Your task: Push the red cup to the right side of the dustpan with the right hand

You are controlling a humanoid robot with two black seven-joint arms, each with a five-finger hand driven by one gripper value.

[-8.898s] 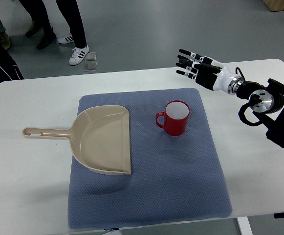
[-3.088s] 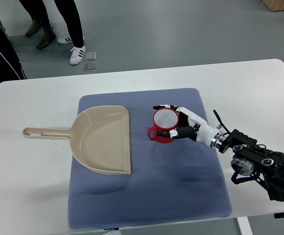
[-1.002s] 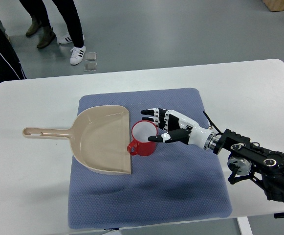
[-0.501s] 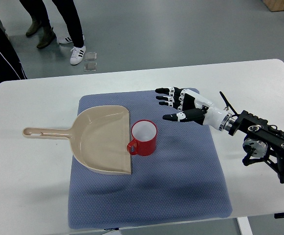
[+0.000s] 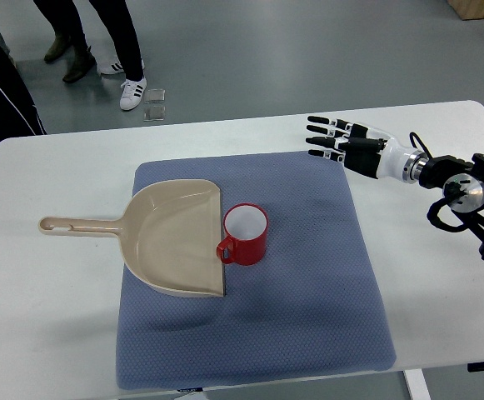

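White tabletop [image 5: 50,333] was seen carrying blue-grey mat [image 5: 308,333] spread across middle. Beige dustpan [image 5: 179,237] was laid on mat's left half, handle stretched out toward tabletop's left edge. Red cup [image 5: 245,234] was stood upright at dustpan's right edge, handle touching or just beside it; task was judged done. Right hand [image 5: 346,146] was held above mat's far right corner, fingers spread flat, nothing grasped, well apart from cup. Risk was judged: low sweep back across mat could knock cup over.
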